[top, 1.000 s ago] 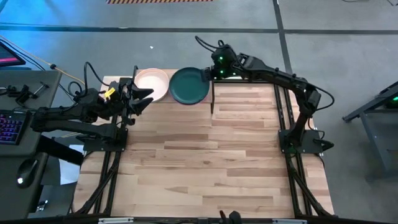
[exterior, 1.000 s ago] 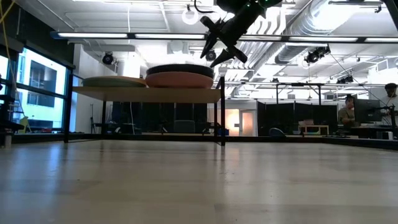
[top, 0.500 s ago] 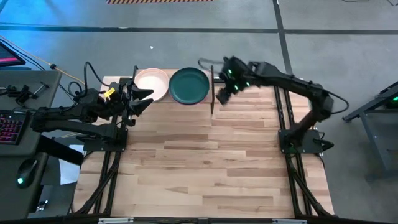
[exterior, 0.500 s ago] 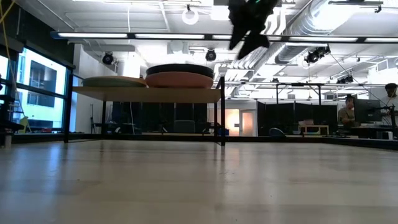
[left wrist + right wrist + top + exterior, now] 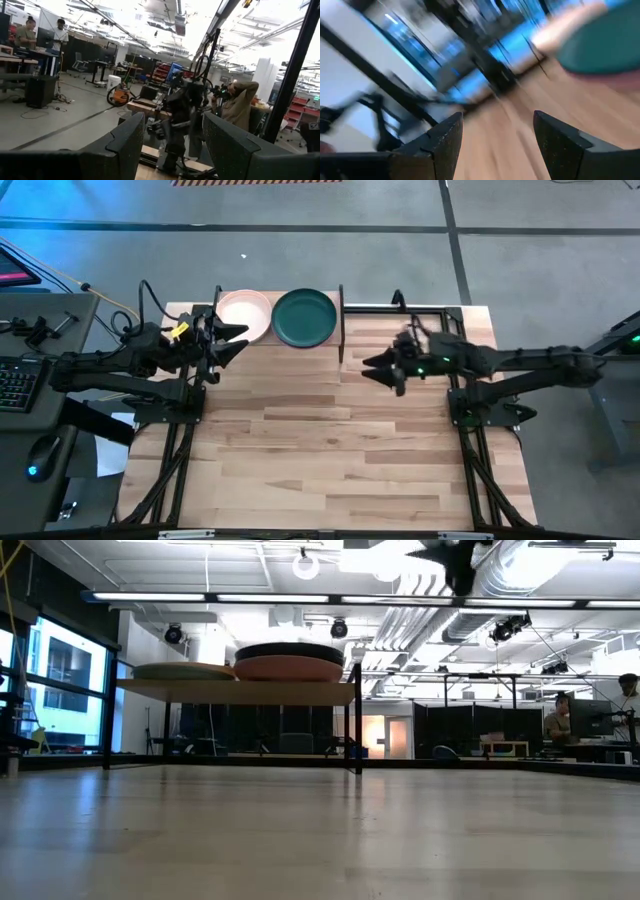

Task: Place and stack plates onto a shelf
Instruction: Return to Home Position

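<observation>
The shelf (image 5: 235, 690) stands at the table's far edge on black posts. Two stacks of plates rest on it. The left stack has a light pink plate (image 5: 245, 315) on top. The right stack has a dark teal plate (image 5: 305, 317) on top, and a peach plate (image 5: 288, 669) shows under it in the low view. My left gripper (image 5: 238, 340) hovers open at the near left of the pink plate, holding nothing. My right gripper (image 5: 372, 368) is open and empty to the right of the shelf, pointing toward the table's left. The teal plate (image 5: 605, 45) shows blurred in its wrist view.
A black shelf post (image 5: 342, 330) stands between the teal plate and my right gripper. Bare wooden tabletop (image 5: 330, 440) stretches from the shelf to the near edge. A desk with a keyboard (image 5: 15, 385) sits left of the table. People show in the room beyond.
My right gripper has drawn back from above the dark teal plate, going toward the table's right and near edges. It has tipped from slanting down to nearly level. The teal plate stays on top of the right stack.
</observation>
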You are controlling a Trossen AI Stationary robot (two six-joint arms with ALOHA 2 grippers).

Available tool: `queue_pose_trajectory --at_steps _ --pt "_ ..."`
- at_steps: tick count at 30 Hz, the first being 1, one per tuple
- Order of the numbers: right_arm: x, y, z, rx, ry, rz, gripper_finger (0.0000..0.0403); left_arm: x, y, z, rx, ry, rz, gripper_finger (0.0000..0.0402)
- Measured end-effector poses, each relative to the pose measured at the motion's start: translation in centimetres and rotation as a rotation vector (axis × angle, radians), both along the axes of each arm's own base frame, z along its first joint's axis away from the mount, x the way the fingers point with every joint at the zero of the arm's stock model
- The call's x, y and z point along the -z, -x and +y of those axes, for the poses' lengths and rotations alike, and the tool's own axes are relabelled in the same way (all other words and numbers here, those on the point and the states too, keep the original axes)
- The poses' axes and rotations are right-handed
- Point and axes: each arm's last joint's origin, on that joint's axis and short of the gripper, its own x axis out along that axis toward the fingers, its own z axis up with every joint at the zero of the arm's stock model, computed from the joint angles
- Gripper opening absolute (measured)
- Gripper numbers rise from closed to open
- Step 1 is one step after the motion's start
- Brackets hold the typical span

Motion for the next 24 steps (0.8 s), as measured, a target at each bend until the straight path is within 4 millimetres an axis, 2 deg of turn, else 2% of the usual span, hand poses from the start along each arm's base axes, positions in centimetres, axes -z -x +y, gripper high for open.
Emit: queue_pose_trajectory --at_steps 3,5,11,24 --pt "-0.5 0.7 0.7 -0.002 0.070 -0.178 0.0225 0.0 0.0 0.0 0.000 0.000 -0.001 0.0190" --pt "-0.8 0.9 0.9 0.001 0.135 -0.223 0.0225 0.0 0.0 0.0 0.000 0.000 0.000 0.0190" --pt "-1.5 0.6 0.8 0.005 0.215 -0.229 0.0225 0.2 0.0 0.0 0.000 0.000 0.017 0.0190" --pt "-1.3 0.5 0.7 0.004 0.209 -0.208 0.0225 0.2 0.0 0.0 -0.001 0.001 0.017 0.0190"
